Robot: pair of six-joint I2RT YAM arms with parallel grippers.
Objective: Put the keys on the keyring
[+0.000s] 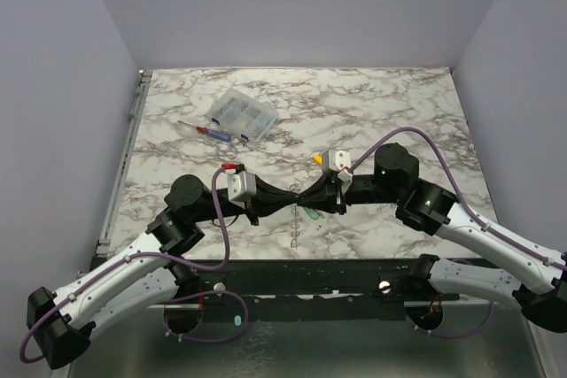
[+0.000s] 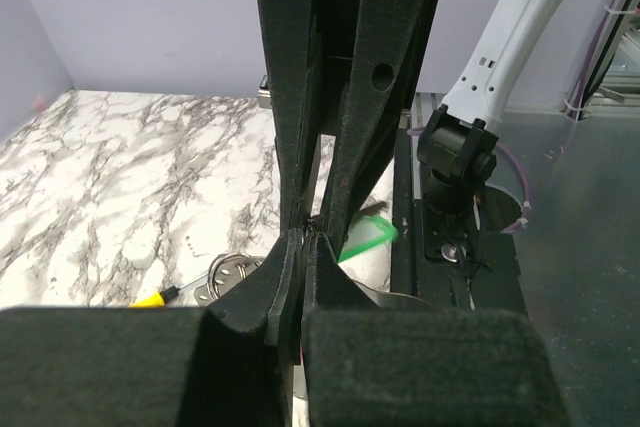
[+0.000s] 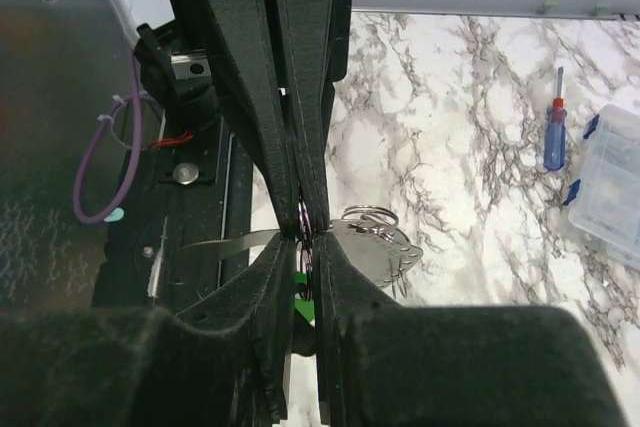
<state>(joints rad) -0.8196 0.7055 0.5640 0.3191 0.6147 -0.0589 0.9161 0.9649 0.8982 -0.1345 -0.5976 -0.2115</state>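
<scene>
Where the right hand (image 3: 308, 245) meets the left hand (image 2: 300, 245) tip to tip, the key (image 2: 368, 240) shows as a small flat piece of bright green, glossy and sharp-cornered, just beside the right hand's fingers and low against the bench (image 1: 399, 104). From the right wrist it is only a green sliver seen through the slit between those fingers. The keyring (image 3: 230, 240) is a thin, pale grey band seen edge-on, smooth and slightly bowed, running sideways out from the right hand's tips.

Both hands have matt black, rough-looking fingers that taper to narrow pads. The left hand's fingers are pressed flat together. The right hand's fingers stand slightly apart with a narrow slit between them; what either pinches I cannot tell.

Just beside the right hand's tips lie shiny steel split rings (image 3: 370, 217) with a flat, dull metal tag (image 3: 378, 259). A short yellow stick (image 2: 150, 299) with a black tip lies near them. Well apart from the right hand, on white marble-patterned laminate with grey veins, are a clear plastic compartment box (image 1: 241, 114) and a slim red-and-blue-handled screwdriver (image 3: 553, 137).
</scene>
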